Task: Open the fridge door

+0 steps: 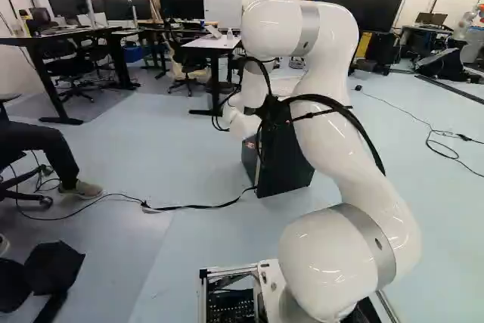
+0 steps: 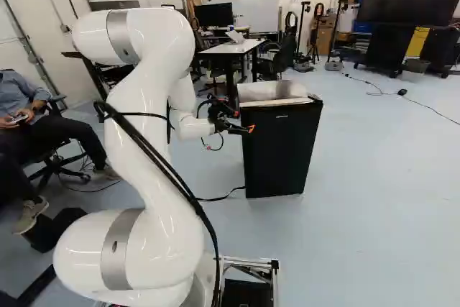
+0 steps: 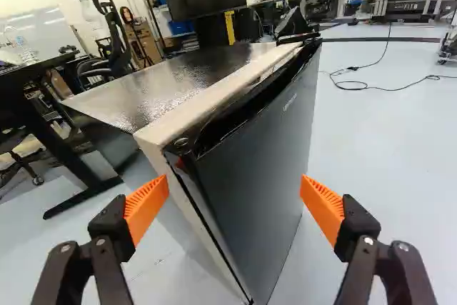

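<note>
My gripper (image 2: 244,121) has its jaws spread wide, seemingly short of the black mini fridge (image 2: 280,156) upright on the floor ahead. A black cable (image 1: 193,206) trails beside its base; a white-topped desk (image 2: 237,47) stands beyond.

I could read nothing with certainty on the fridge door (image 3: 260,169): it bore one short line of small, pale lettering (image 3: 290,101), high on its dark front, just under the top edge. From my wrist that line ran at a slant; in the right base view it lay level and shrank to a pale mark too small for me to spell out. At the far right of the room, in my wrist view, pale block letters (image 3: 408,3) stood on the dark lower part of a rack (image 3: 421,11), well apart from the door.
</note>
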`<state>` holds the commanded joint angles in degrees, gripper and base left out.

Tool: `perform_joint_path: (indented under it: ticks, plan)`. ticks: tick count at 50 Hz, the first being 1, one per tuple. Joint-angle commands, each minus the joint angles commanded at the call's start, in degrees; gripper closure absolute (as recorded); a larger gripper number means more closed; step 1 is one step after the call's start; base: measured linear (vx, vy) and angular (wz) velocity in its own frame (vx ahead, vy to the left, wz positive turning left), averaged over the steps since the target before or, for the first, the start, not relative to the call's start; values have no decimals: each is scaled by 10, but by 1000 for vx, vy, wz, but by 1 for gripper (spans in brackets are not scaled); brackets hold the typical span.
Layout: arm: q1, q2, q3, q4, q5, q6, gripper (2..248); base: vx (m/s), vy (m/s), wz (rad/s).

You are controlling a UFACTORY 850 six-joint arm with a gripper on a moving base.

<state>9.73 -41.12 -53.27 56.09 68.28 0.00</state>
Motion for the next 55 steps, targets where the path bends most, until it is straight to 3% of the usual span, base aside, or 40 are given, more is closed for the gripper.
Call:
perform_joint_path:
  ticks: [55]
  plan:
    - [0,2,4,63,0,0,3,0,0,0]
